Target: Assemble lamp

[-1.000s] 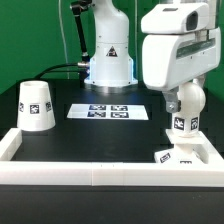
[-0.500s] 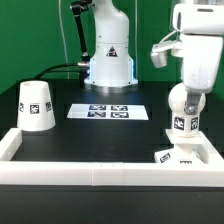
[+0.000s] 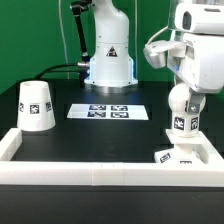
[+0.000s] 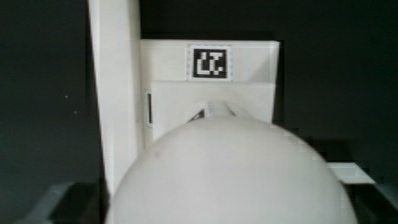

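The round white bulb (image 3: 182,112) with a square tag is upright at the exterior view's right, on top of the small flat base (image 3: 178,156), which lies in the tray's front right corner. My gripper (image 3: 187,92) comes down on the bulb's top and is still open around it. In the wrist view the bulb (image 4: 222,170) fills the space between the jaws and the fingers show on both sides of it. The tagged base (image 4: 210,70) lies beyond it. The tapered shade (image 3: 34,105) stands mouth down at the far left, well away from the gripper.
The marker board (image 3: 103,112) lies flat at the middle back. A low white wall (image 3: 90,177) runs along the front and sides; in the wrist view the wall (image 4: 116,90) runs right beside the base. The arm's pedestal (image 3: 108,60) stands behind.
The gripper has turned in place. The bulb, base and shade stay where they were.
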### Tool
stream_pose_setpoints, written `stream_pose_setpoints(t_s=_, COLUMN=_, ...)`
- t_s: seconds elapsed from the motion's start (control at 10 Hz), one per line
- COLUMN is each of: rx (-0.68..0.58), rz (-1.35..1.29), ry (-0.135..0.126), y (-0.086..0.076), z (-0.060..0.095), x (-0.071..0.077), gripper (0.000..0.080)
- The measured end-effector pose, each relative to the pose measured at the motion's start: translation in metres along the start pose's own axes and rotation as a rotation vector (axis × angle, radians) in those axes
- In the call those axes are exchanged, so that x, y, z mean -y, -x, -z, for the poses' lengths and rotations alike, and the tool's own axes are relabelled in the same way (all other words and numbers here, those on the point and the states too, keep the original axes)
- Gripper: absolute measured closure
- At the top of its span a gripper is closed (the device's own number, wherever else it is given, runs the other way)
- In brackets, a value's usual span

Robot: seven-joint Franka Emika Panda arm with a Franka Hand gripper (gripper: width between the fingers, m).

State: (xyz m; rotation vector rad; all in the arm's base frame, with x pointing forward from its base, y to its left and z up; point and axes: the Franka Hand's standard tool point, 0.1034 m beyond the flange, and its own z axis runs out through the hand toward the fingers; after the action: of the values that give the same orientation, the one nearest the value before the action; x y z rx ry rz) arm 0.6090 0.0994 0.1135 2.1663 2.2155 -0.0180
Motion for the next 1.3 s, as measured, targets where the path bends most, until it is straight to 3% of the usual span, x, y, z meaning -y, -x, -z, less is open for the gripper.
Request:
stream_pose_setpoints(t_s=0.1, rx=0.0, rz=-0.001, ry=0.0, y=0.0005, z=-0.0001, x=-0.0001, gripper=0.0222)
stream_pose_setpoints(t_s=0.4, rx=-0.001, rz=-0.052, ry=-0.001, y=0.0025, z=-0.0002, x=-0.0002, gripper=0.0222)
stream_pose_setpoints(t_s=0.9, rx=0.002, rz=-0.668, ry=-0.01, y=0.0025, z=-0.0003, x=0.0015, gripper=0.0222)
stream_pose_setpoints(t_s=1.3, rx=0.012, rz=-1.081, ry=-0.04, y=0.0045, z=-0.002, x=0.0009, gripper=0.022)
